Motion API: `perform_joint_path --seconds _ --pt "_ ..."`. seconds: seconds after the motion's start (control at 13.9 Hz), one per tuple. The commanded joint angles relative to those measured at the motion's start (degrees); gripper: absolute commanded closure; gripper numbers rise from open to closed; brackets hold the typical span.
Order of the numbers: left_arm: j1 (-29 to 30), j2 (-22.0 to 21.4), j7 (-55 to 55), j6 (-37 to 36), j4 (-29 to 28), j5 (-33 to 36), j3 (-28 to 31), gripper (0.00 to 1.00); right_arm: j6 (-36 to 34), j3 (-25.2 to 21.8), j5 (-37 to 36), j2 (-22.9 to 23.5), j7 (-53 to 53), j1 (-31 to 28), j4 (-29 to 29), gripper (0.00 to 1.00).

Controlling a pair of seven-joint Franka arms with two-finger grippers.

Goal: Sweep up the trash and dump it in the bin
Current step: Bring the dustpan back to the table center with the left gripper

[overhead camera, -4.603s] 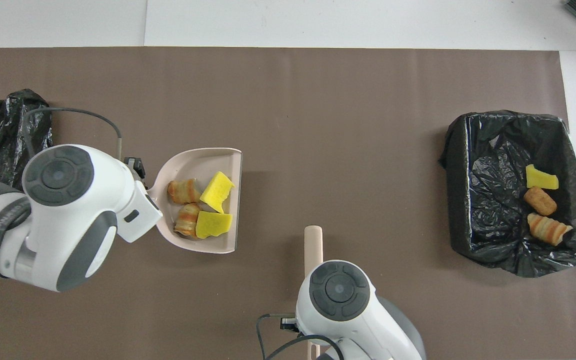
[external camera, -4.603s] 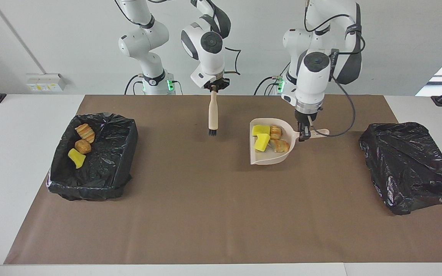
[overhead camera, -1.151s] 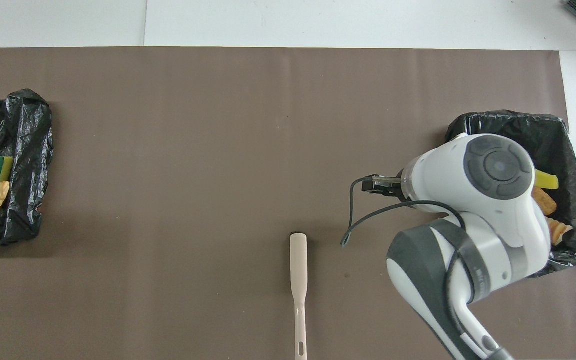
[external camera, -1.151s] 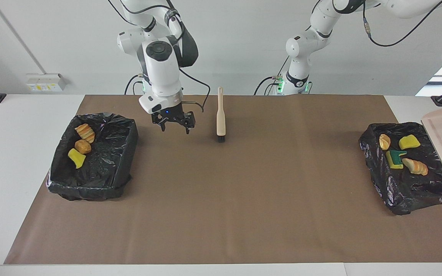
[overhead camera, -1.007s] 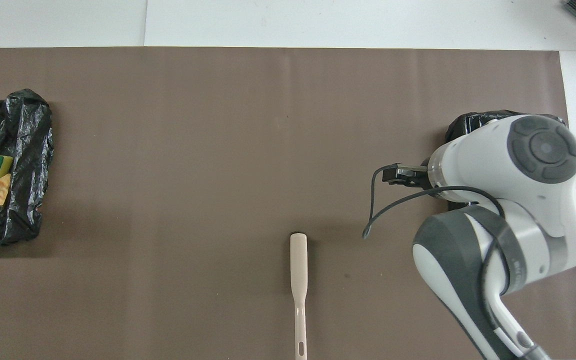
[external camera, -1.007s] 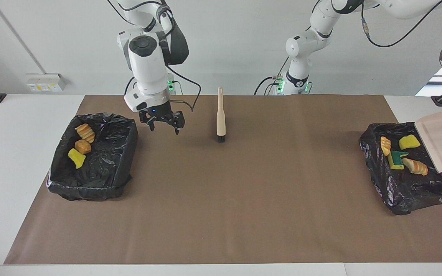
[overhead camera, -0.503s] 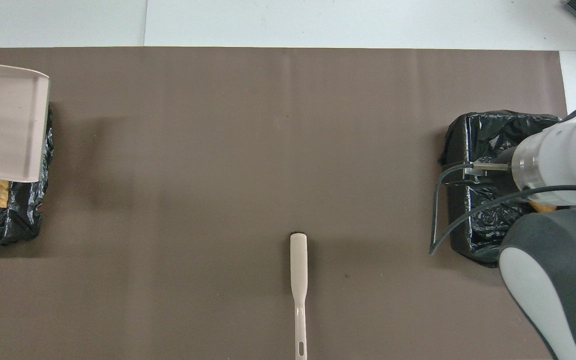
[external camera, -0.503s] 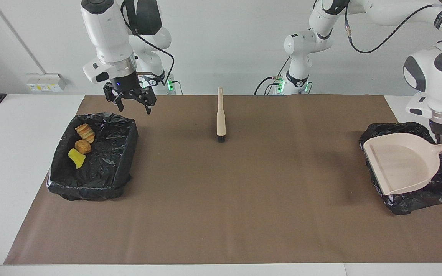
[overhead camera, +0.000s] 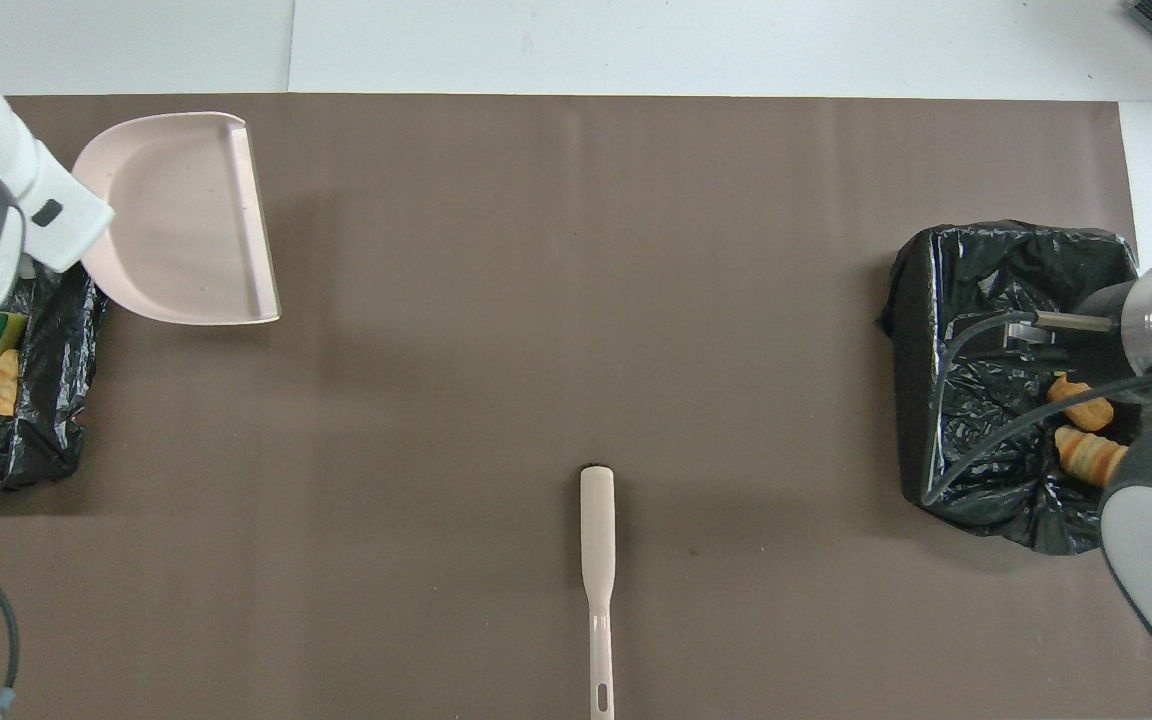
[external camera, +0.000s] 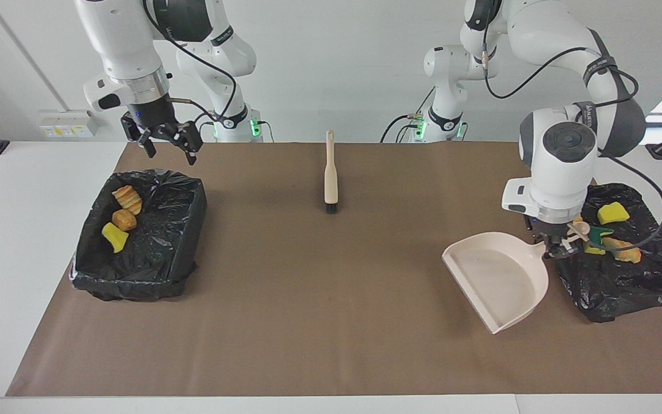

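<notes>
An empty dustpan is held by its handle in the clenched left gripper, over the brown mat beside a bag-lined bin
Four trash pieces are seen in that bin at the left arm's end of the table and three more in the other lined bin at the right arm's end; the right gripper is raised over that bin's nearer edge with fingers spread and nothing grasped; a brush lies on the mat between the bins, near the robots

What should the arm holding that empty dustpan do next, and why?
Probably lower the dustpan onto the brown mat and let go. It is empty, the left gripper holds its handle, and the trash already lies in both bins.
</notes>
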Motion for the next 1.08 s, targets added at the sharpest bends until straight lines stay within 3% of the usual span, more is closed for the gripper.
perform_joint_path --seconds 0.0,0.29,0.43,0.58,0.72,0.86,1.01 --pt "-5.19 0.71 -15.73 -0.73 -0.36 -6.35 1.02 1.0 -0.46 0.5 0.81 0.8 -10.11 -2.93 1.34 0.0" --pt "-12.05 1.94 -44.83 3.3 -0.45 -18.58 0.94 1.0 -5.1 -0.81 1.07 0.8 -10.4 -3.38 1.77 0.0" --pt "-15.74 2.73 -55.48 5.06 -0.37 -21.75 0.94 1.0 -8.71 -1.43 1.51 0.8 -10.67 -3.38 4.84 0.0" --pt "-18.3 3.79 -62.27 6.83 0.33 -23.34 0.5 1.0 -12.93 -1.35 0.99 0.71 -10.49 -3.21 7.57 0.0" --pt "-19.45 5.36 -67.63 9.54 1.91 -24.05 -0.38 1.0 -12.42 -1.52 1.33 0.27 -10.23 -3.29 6.97 0.0" --pt "-19.45 10.18 -74.3 10.17 8.21 -24.32 -2.66 1.0 -12.42 -1.35 1.07 0.27 -10.23 -3.3 7.14 0.0" --pt "-20.32 12.57 -77.67 11.66 10.44 -24.05 -3.63 1.0 -12.77 -0.82 1.33 0.18 -10.23 -2.68 7.05 0.0"
